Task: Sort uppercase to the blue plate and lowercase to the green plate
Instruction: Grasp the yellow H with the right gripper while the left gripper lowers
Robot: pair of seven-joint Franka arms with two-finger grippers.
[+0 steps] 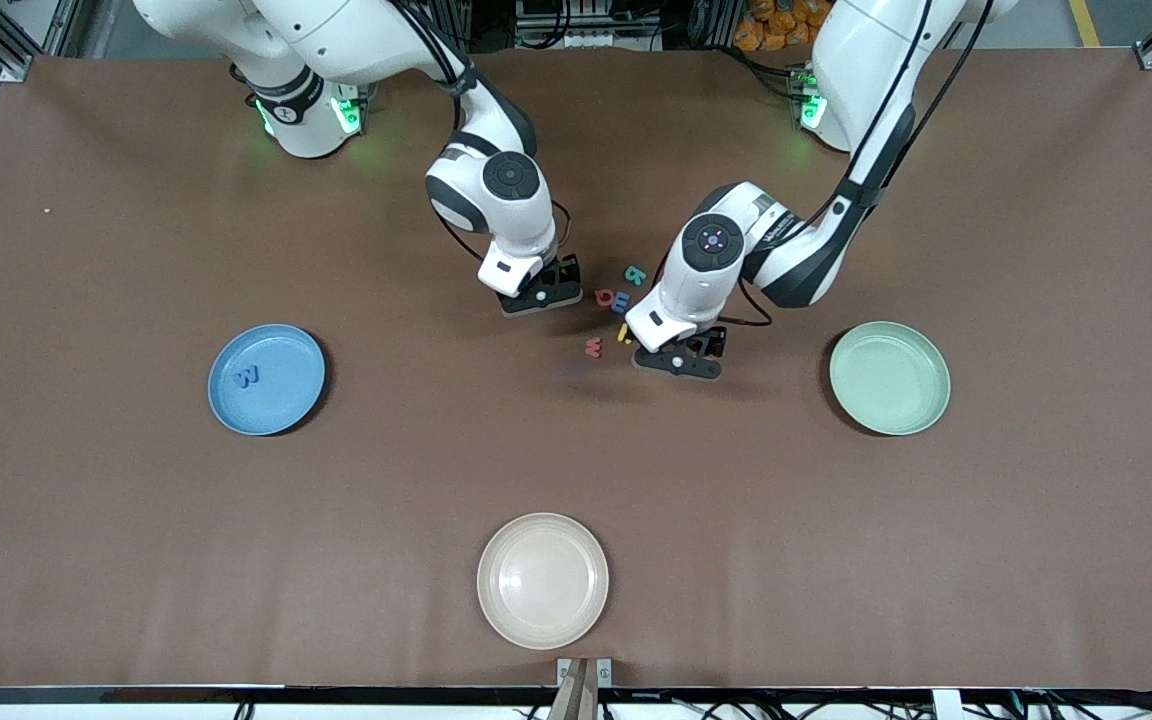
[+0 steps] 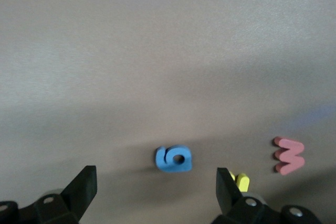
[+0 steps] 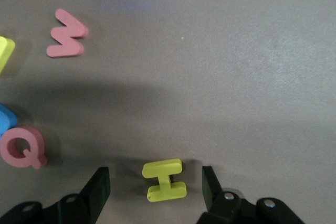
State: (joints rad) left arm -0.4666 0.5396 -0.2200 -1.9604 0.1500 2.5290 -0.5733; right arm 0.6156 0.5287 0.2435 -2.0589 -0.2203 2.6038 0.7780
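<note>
The right gripper (image 3: 155,187), fingers open, straddles the small yellow foam capital H (image 3: 164,180) on the brown tabletop (image 1: 136,520); the blue plate (image 1: 267,379) lies toward 8 o'clock. The left gripper (image 2: 156,187) hangs open over the blue foam g (image 2: 174,159).

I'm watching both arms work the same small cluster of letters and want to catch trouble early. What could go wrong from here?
1. The right gripper straddles the yellow H, open; the H sits skewed between the fingers and may twist or slip out as they close.
2. The left gripper hangs open above the blue g, with the yellow h right by one finger; descending might nudge it.
3. Both grippers work close together; the arms could collide.
</note>
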